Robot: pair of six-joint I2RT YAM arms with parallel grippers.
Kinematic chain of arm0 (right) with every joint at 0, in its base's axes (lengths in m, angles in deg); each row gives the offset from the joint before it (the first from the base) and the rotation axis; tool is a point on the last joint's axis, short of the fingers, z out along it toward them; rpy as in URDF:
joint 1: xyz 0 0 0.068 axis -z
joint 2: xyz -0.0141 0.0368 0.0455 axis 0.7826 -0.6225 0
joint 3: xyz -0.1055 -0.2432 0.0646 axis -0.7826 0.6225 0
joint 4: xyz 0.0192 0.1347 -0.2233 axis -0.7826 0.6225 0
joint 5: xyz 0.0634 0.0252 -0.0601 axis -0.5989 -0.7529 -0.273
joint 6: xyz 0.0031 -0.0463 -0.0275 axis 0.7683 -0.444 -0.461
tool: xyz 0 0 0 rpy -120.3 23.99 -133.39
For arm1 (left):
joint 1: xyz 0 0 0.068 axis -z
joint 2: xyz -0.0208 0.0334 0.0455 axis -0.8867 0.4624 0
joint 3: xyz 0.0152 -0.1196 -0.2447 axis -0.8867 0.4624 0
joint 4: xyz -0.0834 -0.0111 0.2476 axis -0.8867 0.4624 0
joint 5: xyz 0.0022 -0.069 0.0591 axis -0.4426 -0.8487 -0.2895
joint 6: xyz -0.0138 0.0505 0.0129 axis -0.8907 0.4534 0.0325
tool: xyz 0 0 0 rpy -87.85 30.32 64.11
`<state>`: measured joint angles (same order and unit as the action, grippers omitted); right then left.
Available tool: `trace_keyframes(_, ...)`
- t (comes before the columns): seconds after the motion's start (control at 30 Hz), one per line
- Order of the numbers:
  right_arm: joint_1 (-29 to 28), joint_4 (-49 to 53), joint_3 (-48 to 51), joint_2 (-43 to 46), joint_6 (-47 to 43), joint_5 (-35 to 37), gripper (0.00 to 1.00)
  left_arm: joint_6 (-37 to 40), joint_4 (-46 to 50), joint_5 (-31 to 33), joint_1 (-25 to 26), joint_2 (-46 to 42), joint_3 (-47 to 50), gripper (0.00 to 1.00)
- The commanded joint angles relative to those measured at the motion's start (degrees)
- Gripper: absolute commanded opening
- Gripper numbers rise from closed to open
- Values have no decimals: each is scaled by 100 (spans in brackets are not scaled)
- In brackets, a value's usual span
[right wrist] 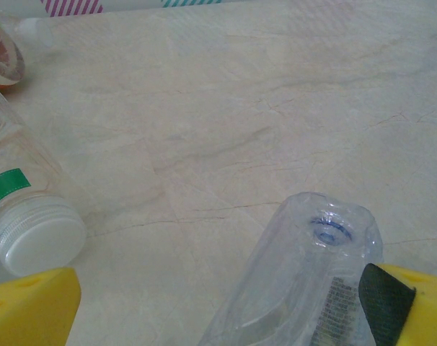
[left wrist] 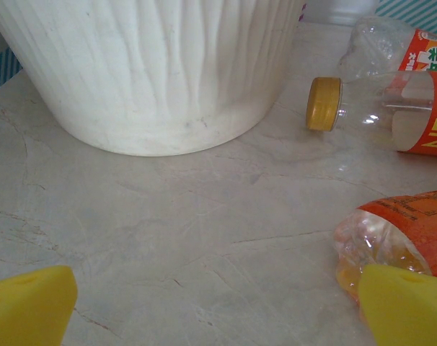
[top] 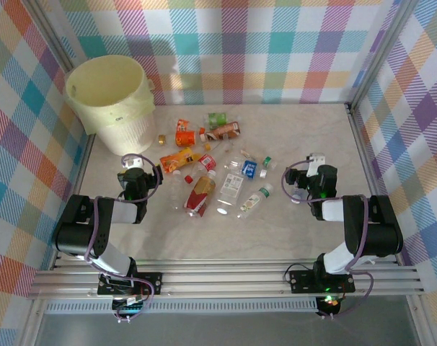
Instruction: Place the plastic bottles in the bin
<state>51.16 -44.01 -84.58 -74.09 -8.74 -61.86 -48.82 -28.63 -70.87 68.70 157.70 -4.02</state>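
Pale-yellow bin [top: 112, 101] at back left, crushed plastic bottles [top: 204, 189] strewn mid-table, both arms' jaws wide, empty.

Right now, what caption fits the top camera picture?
Two open grippers wait beside scattered plastic bottles near the bin.

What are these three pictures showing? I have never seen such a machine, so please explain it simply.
These are two robot arms on a table. One camera looks down from above; the two others sit on the wrists, so yellow fingertips show at the bottom.

On the table lie crushed plastic bottles and a pale-yellow bin. The left gripper is open near the bin, beside an orange-label bottle. The right gripper is open above a clear bottle, not yet squeezing it. Nothing is held.
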Motion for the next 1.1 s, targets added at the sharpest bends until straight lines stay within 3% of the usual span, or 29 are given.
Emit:
trace_keyframes(0.0, -11, -206, -68, 27, -6, 14, 100, 73, -95, 27, -29, -33, 89, 100)
trace_keyframes(0.1, -14, -244, -50, 36, -7, 32, 100, 141, 114, -121, -35, -118, -4, 100)
trace_keyframes(0.27, -27, 447, -150, 604, -33, -55, 100, 182, 1221, -224, -26, -1061, -159, 100)
trace_keyframes(0.4, -30, 2097, -655, 1215, 268, -73, 100, -11, 2128, 102, -17, -1976, -167, 100)
trace_keyframes(0.5, -40, 3242, -1170, 1418, 852, -139, 100, -608, 2800, 340, -9, -2542, -253, 100)
trace_keyframes(0.6, -46, 4416, -1598, 1467, 1786, 406, 100, -1401, 4008, 431, 0, -2848, -638, 100)
trace_keyframes(0.73, -50, 5479, -1754, 1451, 2889, 567, 100, -2135, 5342, 75, 29, -2953, -1126, 100)
trace_keyframes(0.83, -49, 5867, -1706, 1438, 3514, 333, 100, -2277, 5632, -624, 36, -3104, -1194, 100)
trace_keyframes(1.07, -103, 5915, -1623, 1100, 3638, -254, 100, -2811, 5934, -967, 62, -3459, -1044, 100)
